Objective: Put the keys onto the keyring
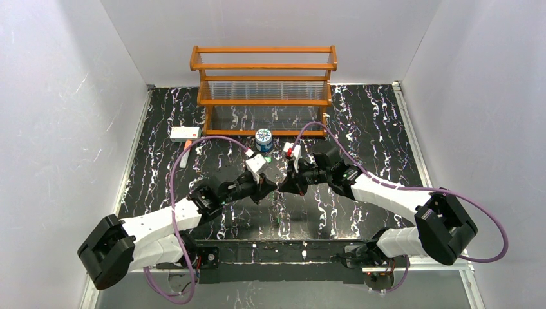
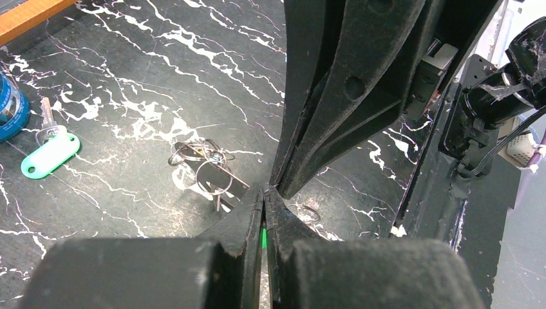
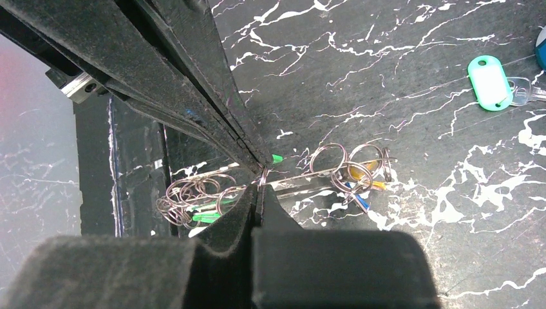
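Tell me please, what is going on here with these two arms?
Both arms meet tip to tip over the middle of the table. The left gripper is shut on what looks like a green key, only a sliver showing. The right gripper is shut too, and a small metal ring sits where the tips meet. More rings with keys lie on the table nearby.

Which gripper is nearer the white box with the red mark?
Left. The left gripper is right of and in front of the white box; the right gripper lies farther right.

Black table (image 1: 360,129) veined white, orange rack (image 1: 264,66), blue-and-white can (image 1: 263,139), green-headed key (image 2: 50,155).
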Action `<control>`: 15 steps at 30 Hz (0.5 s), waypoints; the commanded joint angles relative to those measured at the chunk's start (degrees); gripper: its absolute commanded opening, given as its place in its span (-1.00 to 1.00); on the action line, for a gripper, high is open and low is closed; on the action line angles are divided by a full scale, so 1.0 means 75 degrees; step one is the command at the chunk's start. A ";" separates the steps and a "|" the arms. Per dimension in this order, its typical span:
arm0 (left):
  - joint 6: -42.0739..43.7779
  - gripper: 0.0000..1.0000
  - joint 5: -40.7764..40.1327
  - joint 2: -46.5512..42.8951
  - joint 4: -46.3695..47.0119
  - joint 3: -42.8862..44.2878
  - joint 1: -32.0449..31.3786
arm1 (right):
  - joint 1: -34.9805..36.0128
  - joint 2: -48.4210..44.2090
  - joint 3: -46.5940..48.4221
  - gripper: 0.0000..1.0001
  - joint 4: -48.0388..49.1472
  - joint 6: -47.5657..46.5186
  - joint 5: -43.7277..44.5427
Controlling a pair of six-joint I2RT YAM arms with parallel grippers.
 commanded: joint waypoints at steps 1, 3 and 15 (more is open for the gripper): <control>-0.0097 -1.00 -0.0515 -0.0248 0.0055 -0.0185 -0.0004 | 0.0058 -0.0234 0.0246 -0.97 0.0285 0.0021 -0.0354; -0.0115 -1.00 -0.0602 -0.0325 0.0079 -0.0255 -0.0014 | 0.0056 -0.0250 0.0225 -0.97 0.0322 0.0044 -0.0360; -0.0377 -1.00 -0.0893 -0.0701 0.0127 -0.0570 -0.0012 | 0.0056 -0.0258 0.0246 -0.97 0.0385 0.0129 -0.0398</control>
